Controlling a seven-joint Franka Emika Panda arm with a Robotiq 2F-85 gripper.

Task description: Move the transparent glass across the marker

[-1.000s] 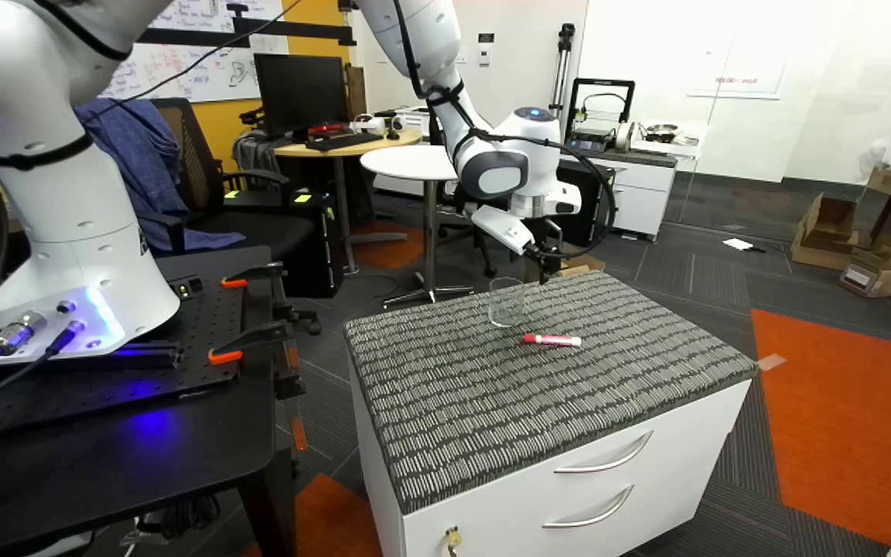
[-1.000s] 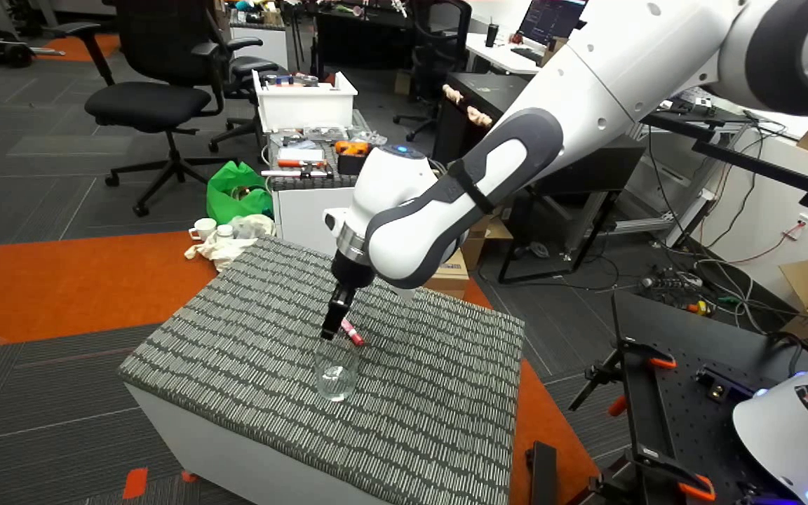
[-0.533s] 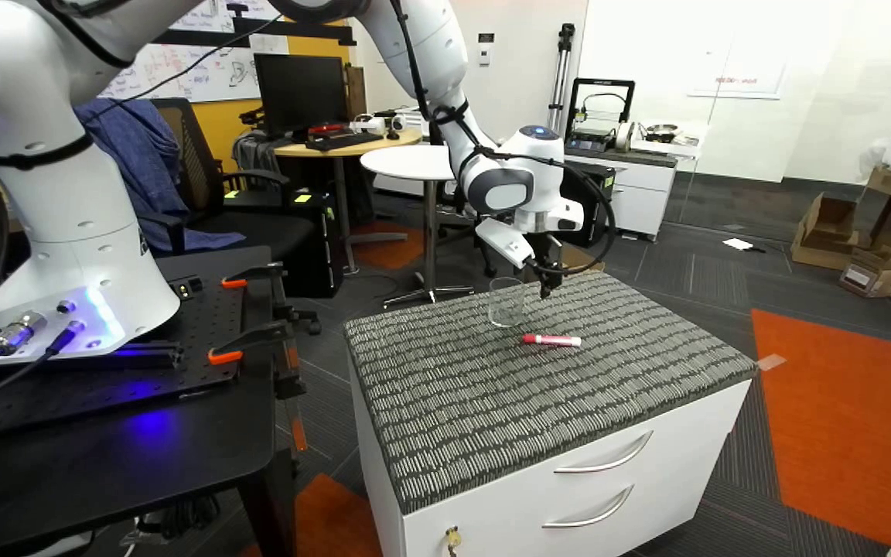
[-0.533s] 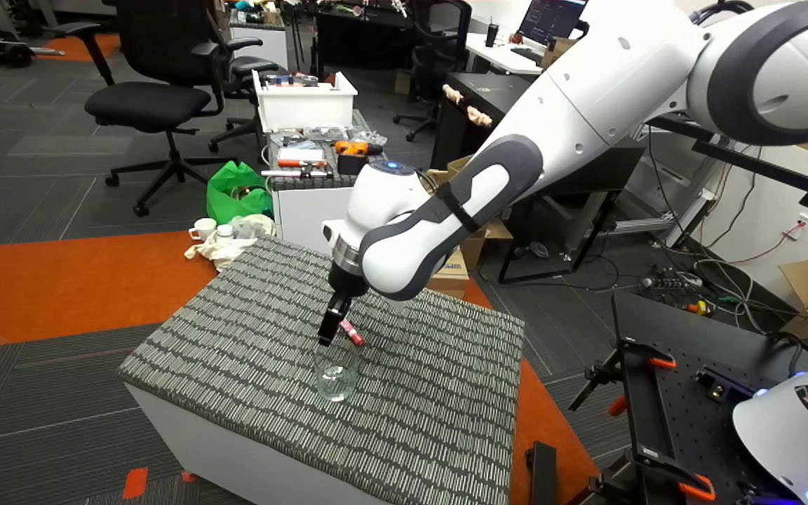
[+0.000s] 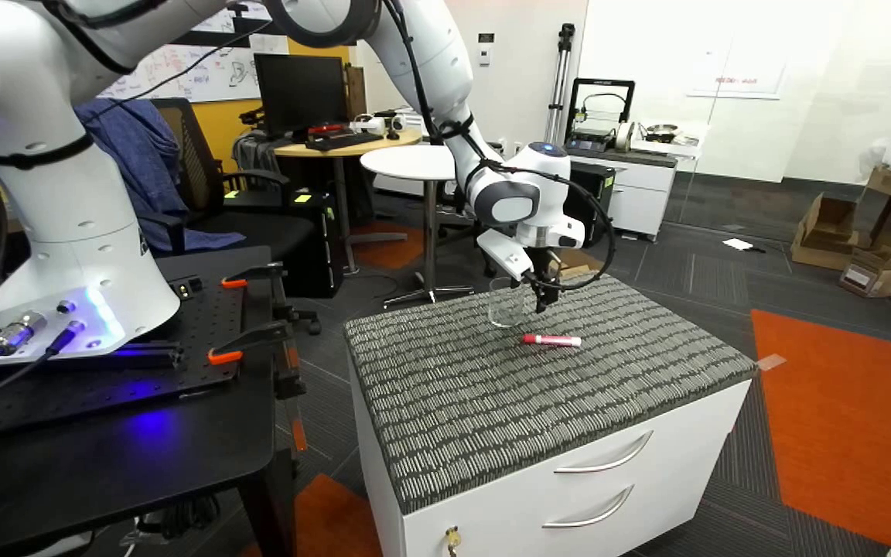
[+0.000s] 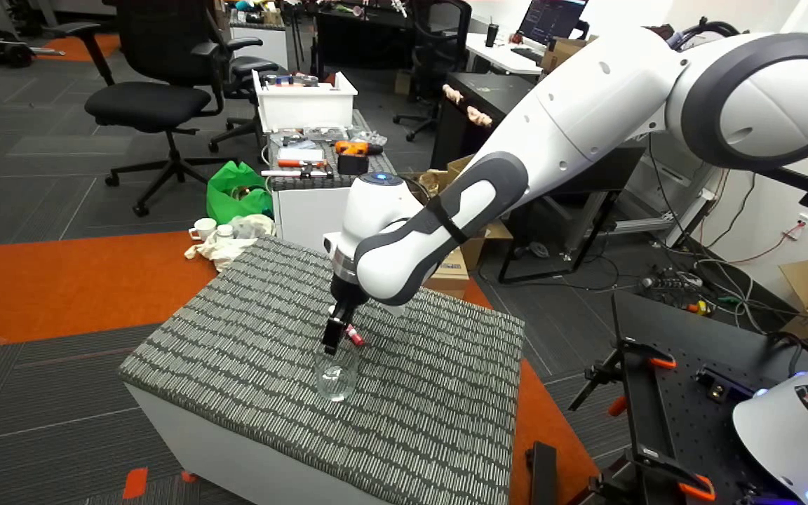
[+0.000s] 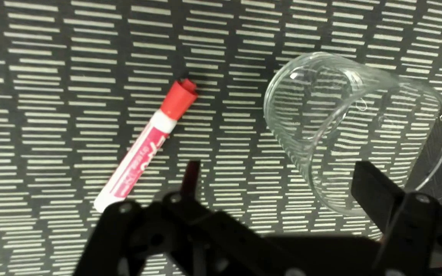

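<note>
Clear glass (image 7: 353, 126) stands upright on the table (image 5: 608, 394), nr the marker (image 7: 144, 147) but apart from it. Marker lies flat: red cap, pinkish-red label w/ white lettering, white tail end. In wrist view it's at a slant L of the glass, cap twd the top edge. Same view, claw (image 7: 276, 172) has its fingers (image 7: 372, 188) well apart, big gap btwn 'em, nothing gripped. One finger overlaps the glass rim there, the other (dark, blurry) shows btwn glass & marker; can't tell if the former's inside the glass, outside it or touching.

In an exterior view the arm (image 5: 445, 70) reaches over from its base (image 5: 90, 263), claw pointing down just beside the glass; glass sits farther from the cam than the marker. Table's got a grey striped top & white drawers (image 5: 646, 472). Bkgd stuff: 3D printer (image 5: 600, 120), monitor (image 5: 302, 93). In an exterior view, also a black chair (image 6: 151, 105), green bag (image 6: 236, 193), white mug (image 6: 204, 226) & orange drill (image 6: 355, 148).
</note>
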